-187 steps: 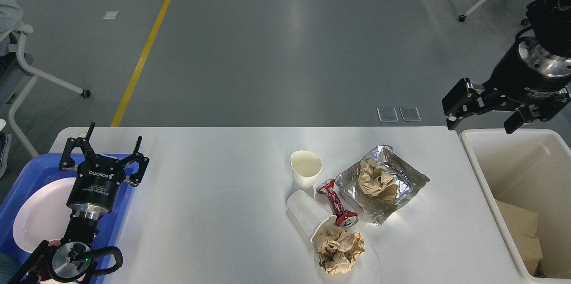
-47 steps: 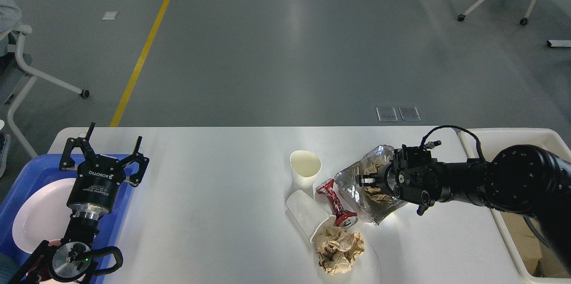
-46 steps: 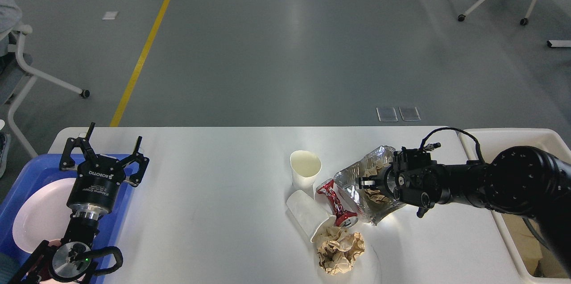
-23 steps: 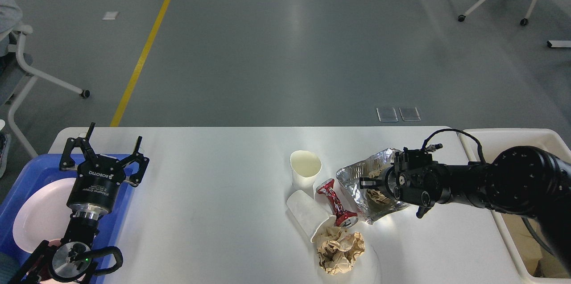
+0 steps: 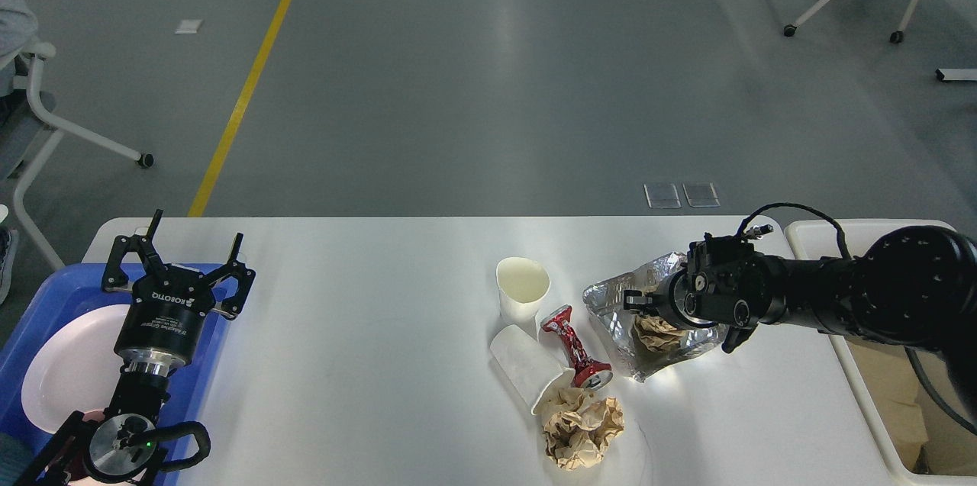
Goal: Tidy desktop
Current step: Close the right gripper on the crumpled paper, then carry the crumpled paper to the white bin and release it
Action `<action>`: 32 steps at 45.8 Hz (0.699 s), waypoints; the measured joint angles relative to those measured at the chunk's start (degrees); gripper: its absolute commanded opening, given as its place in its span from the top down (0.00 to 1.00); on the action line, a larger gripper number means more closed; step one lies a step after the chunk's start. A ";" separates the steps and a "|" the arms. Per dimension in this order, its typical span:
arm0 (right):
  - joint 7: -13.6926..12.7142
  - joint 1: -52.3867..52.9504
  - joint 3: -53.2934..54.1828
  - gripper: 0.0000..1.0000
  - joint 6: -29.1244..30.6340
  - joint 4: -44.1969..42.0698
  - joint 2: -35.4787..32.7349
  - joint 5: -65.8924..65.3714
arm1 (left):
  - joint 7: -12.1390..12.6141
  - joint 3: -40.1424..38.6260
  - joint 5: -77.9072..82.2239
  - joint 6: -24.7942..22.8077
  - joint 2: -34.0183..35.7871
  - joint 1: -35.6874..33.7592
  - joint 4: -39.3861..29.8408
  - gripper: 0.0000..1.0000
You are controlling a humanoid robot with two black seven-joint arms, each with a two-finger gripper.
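Note:
The white desktop [image 5: 366, 318] holds a heap of litter right of centre. It has an upright paper cup [image 5: 523, 288], a paper cup lying on its side [image 5: 527, 368], a crushed red can [image 5: 572, 345] and a crumpled brown paper ball [image 5: 582, 425]. A silver foil wrapper [image 5: 611, 303] holds a second brown paper ball [image 5: 658, 333]. My right gripper [image 5: 633, 300] reaches in from the right, shut on the brown paper ball in the foil wrapper. My left gripper [image 5: 174, 257] is open and empty over the blue tray at the far left.
A blue tray [image 5: 46, 303] with a white plate [image 5: 69, 371] sits at the table's left end. A cream-white bin [image 5: 809, 230] with cardboard inside stands past the right end, under my right arm. Chair legs stand on the grey floor beyond.
My right arm came down from above the bin to the brown paper ball in the foil wrapper and closed on it. Over the last second it has pulled the wrapper a little to the right. The left arm has not moved.

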 measured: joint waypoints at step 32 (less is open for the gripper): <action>-0.03 56.52 -19.67 1.00 24.21 40.68 -10.19 13.95 | 0.03 -0.01 0.00 0.00 0.00 -0.01 0.00 0.04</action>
